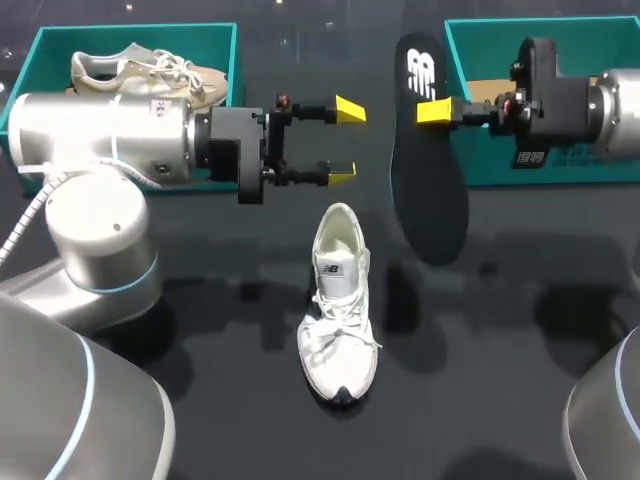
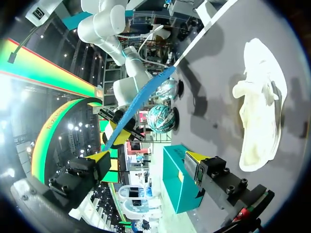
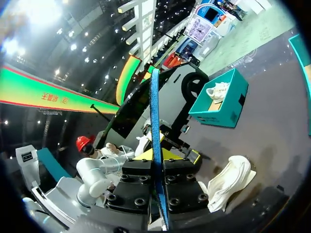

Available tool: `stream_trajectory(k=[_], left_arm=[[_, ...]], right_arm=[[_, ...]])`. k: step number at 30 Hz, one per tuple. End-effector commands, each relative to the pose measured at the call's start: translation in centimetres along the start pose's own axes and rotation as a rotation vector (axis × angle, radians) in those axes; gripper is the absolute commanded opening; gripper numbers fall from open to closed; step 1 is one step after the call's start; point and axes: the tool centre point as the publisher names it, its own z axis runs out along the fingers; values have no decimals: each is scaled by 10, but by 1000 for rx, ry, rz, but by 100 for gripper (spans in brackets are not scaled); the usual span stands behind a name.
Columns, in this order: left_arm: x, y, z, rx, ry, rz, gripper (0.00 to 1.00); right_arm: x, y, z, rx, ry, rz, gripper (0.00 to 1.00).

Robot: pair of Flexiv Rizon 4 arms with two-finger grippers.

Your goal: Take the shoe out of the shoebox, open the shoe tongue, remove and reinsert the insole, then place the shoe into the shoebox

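Note:
A white shoe (image 1: 338,305) lies on the black table, toe toward the front edge, its mouth wide and hollow. My right gripper (image 1: 436,110) is shut on the edge of the black insole (image 1: 430,150), which hangs above the table to the right of the shoe. In the right wrist view the insole (image 3: 155,121) shows edge-on as a blue strip pinched in that gripper (image 3: 159,155), with the shoe (image 3: 228,182) below. My left gripper (image 1: 345,142) is open above the shoe's heel, holding nothing. Its own view shows the left gripper (image 2: 148,165), the shoe (image 2: 260,107) off to one side and the insole (image 2: 141,99) ahead.
A teal shoebox (image 1: 40,60) at the back left holds a beige shoe (image 1: 150,72). A second teal shoebox (image 1: 470,60) stands at the back right, behind my right arm. Bare black tabletop (image 1: 480,340) lies around the white shoe.

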Motion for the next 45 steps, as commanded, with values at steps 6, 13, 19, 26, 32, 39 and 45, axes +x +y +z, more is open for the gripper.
stream_trajectory(k=[6, 13, 19, 26, 32, 39, 45], left_arm=[[0, 6, 8, 16, -19, 7, 100], [7, 5, 18, 25, -13, -23, 100], [2, 6, 35, 29, -41, -31, 100], [2, 6, 35, 29, -41, -31, 100], [3, 8, 41, 30, -51, -34, 100], [3, 18, 56, 21, -62, -23, 96], [2, 27, 61, 1, -57, -15, 75]], right_arm=[[-28, 11, -1, 7, -110, 232, 0], [-38, 19, 4, 3, -125, 357, 0], [-62, 42, 6, -27, -174, 520, 0], [-62, 42, 4, -34, -216, 517, 0], [-71, 47, 8, -18, -198, 546, 0], [-97, 53, 13, -18, -104, 669, 0], [-106, 56, 17, -2, -97, 672, 0]])
